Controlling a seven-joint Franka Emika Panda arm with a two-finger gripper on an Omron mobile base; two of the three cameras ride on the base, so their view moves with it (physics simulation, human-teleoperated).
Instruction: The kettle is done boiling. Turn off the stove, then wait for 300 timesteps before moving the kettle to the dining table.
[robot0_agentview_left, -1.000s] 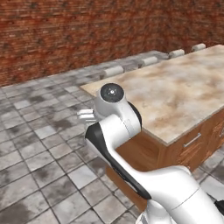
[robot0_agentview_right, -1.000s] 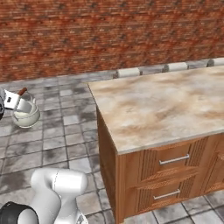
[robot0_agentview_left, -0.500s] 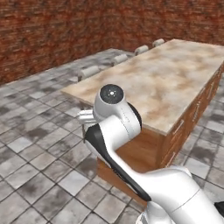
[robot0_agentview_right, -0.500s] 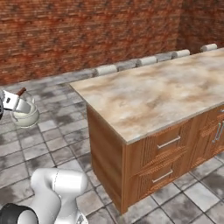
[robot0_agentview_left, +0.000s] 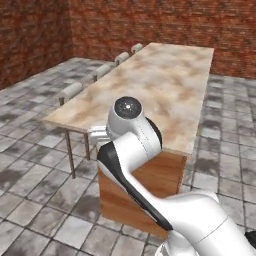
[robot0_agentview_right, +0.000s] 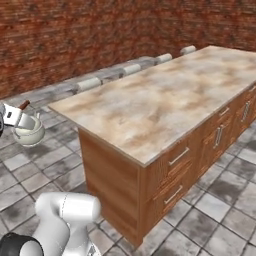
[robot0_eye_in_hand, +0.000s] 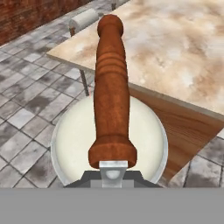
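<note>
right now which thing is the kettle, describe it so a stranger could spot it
Start at the long dining table with the beige marbled top. Off its near corner, above the grey floor tiles, hangs the kettle from the gripper: squat, cream-white, round, with a reddish-brown wooden handle piece.

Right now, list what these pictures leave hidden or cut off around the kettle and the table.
- Gripper: cut by the right base view's left edge; its hold on the kettle is hard to make out.
- Kettle body: in the hand view, the wooden handle covers its middle; lid and spout hidden.
- Dining table: its near end sits behind the arm in the left base view.
</note>
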